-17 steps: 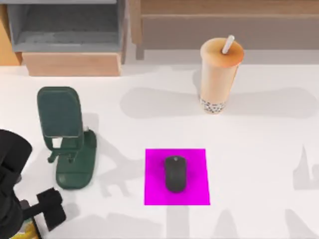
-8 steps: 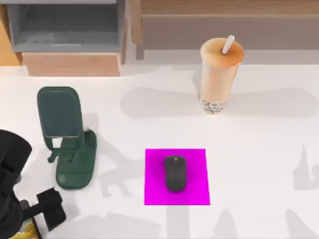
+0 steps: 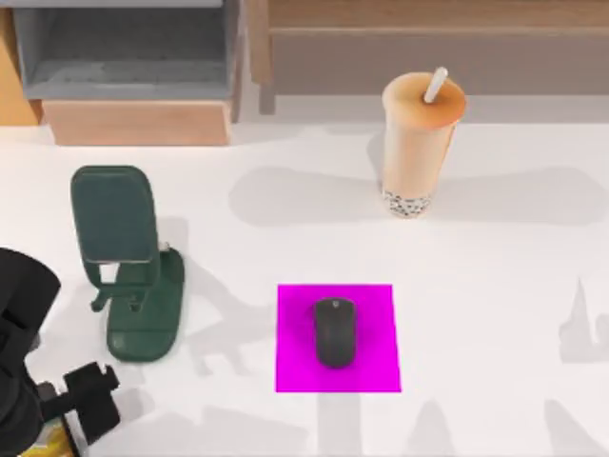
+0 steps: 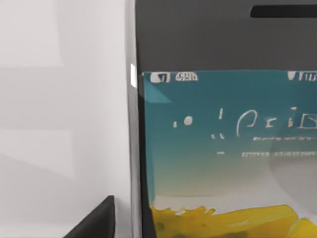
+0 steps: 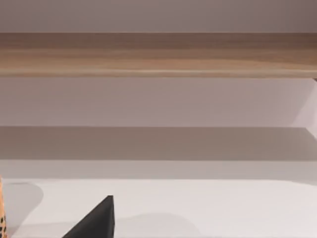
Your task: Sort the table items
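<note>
The smartphone lies flat at the table's front left corner; a yellow strip of it peeks out beneath my left arm. My left gripper hangs open just above it, one dark fingertip standing beside the phone's silver edge without touching. The black mouse rests on a magenta mat in the front middle. Upright at the back right of centre stands the peach bubble-tea cup with its white straw. My right arm is parked off to the right, gripper open, one fingertip showing.
A dark green phone stand stands left of the mat. A grey open box on a wooden base sits at the back left. A wooden shelf runs along the back right.
My left gripper has crept a little toward the front left corner, closer over the phone. The mouse, cup and stand have not moved.
</note>
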